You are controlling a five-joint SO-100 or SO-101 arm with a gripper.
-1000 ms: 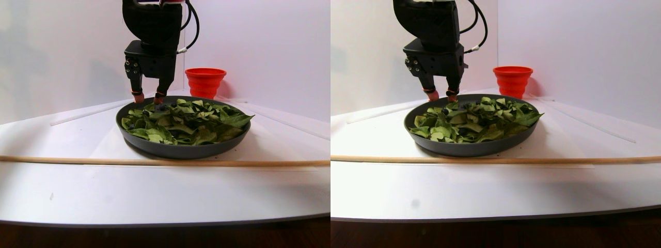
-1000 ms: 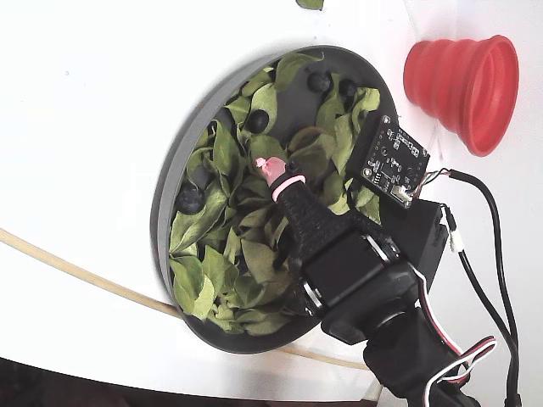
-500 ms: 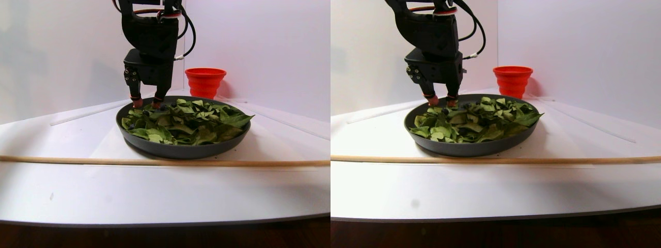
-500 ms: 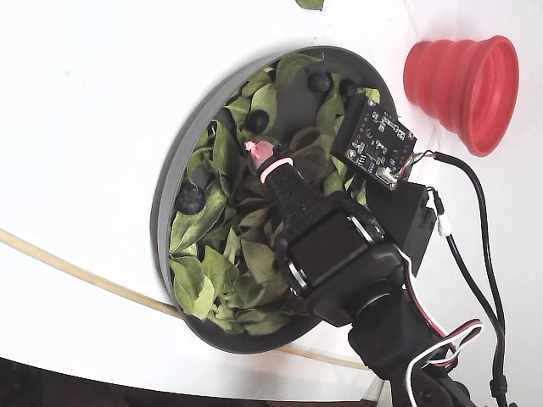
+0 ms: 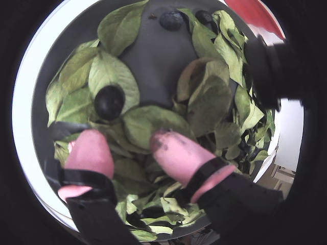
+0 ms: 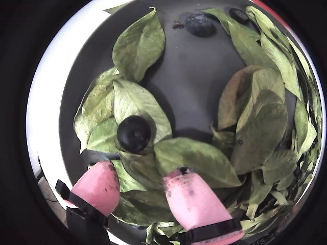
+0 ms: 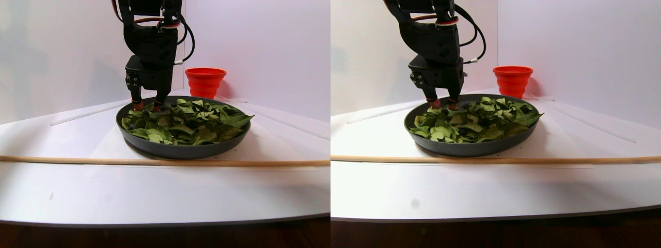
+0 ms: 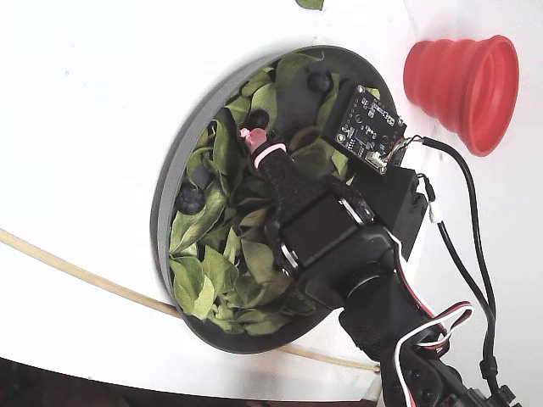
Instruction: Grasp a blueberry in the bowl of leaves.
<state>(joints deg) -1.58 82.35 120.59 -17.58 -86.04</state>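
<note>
Claw (image 6: 140, 189) dropped onto leaves (image 6: 196, 161), open & empty, blueberry (image 6: 134, 133) just ahead.

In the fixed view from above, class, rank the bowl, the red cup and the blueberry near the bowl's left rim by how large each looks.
1. The bowl, by far the widest.
2. The red cup, much smaller than the bowl.
3. The blueberry, tiny beside both.
The gaps are too plain for nearness to the camera to change the order.
</note>
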